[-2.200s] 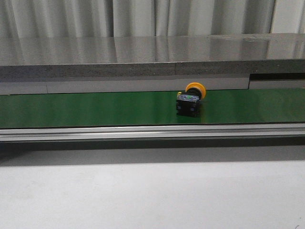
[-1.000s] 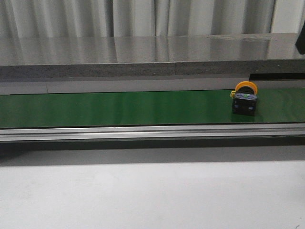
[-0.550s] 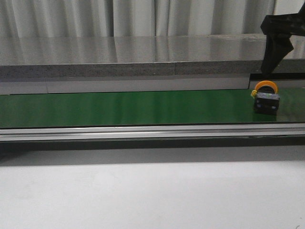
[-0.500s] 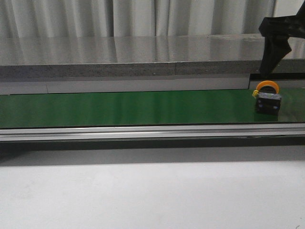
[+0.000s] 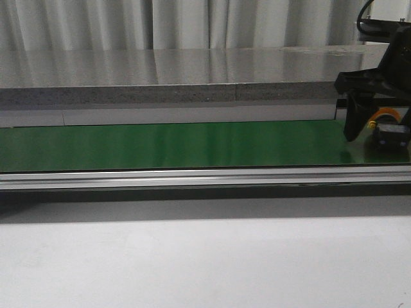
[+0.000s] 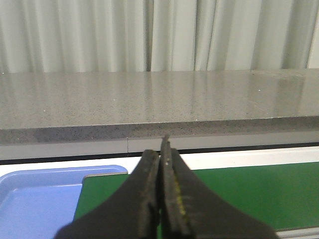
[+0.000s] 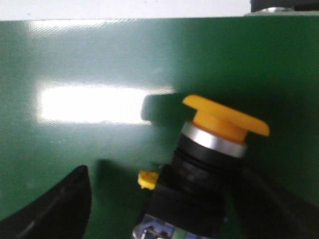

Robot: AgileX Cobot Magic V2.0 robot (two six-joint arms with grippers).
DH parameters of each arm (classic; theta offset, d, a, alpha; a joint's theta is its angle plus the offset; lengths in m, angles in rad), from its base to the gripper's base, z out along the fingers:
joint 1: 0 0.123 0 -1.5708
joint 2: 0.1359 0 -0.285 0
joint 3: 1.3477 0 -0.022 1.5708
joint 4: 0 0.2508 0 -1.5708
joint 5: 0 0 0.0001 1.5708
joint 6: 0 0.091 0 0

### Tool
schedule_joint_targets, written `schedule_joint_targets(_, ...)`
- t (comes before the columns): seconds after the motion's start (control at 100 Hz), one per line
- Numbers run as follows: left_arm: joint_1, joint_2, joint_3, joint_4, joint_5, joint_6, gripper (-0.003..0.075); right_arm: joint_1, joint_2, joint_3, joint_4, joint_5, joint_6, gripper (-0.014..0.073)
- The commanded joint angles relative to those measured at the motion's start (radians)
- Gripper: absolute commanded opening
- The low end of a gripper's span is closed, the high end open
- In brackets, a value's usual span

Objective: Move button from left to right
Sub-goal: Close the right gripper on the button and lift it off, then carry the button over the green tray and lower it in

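Button [image 5: 390,130] is sitting at the green belt's [image 5: 180,144] right end, ungrasped; right gripper [image 7: 164,209] jaws are straddling it, spread wide; left gripper [image 6: 160,199] jaws are pressed together on nothing

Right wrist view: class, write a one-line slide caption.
Open right pincer straddling the orange-capped button lying on the green belt, not yet closed.

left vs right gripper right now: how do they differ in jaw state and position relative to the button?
Jaw state: the left gripper has its fingers pressed together, shut on nothing; the right gripper is open, one finger on each side of the button.
Position: the left gripper hangs near the blue tray at the green belt's end, no button in its view; the right gripper is down at the belt's right end around the button, not yet closed.
Shared: both have dark fingers.
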Motion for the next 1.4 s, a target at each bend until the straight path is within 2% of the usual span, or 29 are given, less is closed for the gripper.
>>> schedule_joint_targets(0.0,-0.008,0.009,-0.026,-0.006,-0.078,-0.003,-0.002,-0.004,-0.038,-0.032,0.002,-0.015,-0.011,0.0359)
schedule_joint_targets(0.01,-0.008,0.009,-0.026,-0.006,-0.078,-0.003,-0.002,-0.004,-0.038,-0.033,0.002,-0.014,-0.011,0.0359)
schedule_joint_targets(0.07,-0.008,0.009,-0.026,-0.006,-0.078,-0.003,-0.002,-0.004,-0.039,-0.049,0.002,0.013,-0.011,0.022)
schedule_joint_targets(0.12,-0.008,0.009,-0.026,-0.006,-0.078,-0.003,-0.002,-0.004,-0.039,-0.067,0.001,0.04,-0.011,0.0157)
schedule_joint_targets(0.19,-0.008,0.009,-0.026,-0.006,-0.078,-0.003,-0.002,-0.004,-0.039,-0.102,-0.003,0.084,-0.011,0.0121)
schedule_joint_targets(0.29,-0.008,0.009,-0.026,-0.006,-0.078,-0.003,-0.002,-0.004,-0.039,-0.166,-0.042,0.149,-0.011,0.0122)
schedule_joint_targets(0.43,-0.008,0.009,-0.026,-0.006,-0.078,-0.003,-0.002,-0.014,-0.039,-0.262,-0.165,0.229,-0.015,0.0122)
schedule_joint_targets(0.57,-0.008,0.009,-0.026,-0.006,-0.078,-0.003,-0.002,-0.073,-0.039,-0.316,-0.261,0.249,-0.052,0.0122)
schedule_joint_targets(0.72,-0.008,0.009,-0.026,-0.006,-0.078,-0.003,-0.002,-0.196,-0.038,-0.321,-0.251,0.212,-0.124,0.0122)
schedule_joint_targets(1.0,-0.008,0.009,-0.026,-0.006,-0.078,-0.003,-0.002,-0.432,-0.025,-0.317,-0.214,0.132,-0.128,0.0122)
schedule_joint_targets(1.19,-0.008,0.009,-0.026,-0.006,-0.078,-0.003,-0.002,-0.509,0.042,-0.314,-0.175,0.142,-0.162,0.0122)
schedule_joint_targets(1.39,-0.008,0.009,-0.026,-0.006,-0.078,-0.003,-0.002,-0.517,0.131,-0.314,-0.083,0.184,-0.208,0.0122)
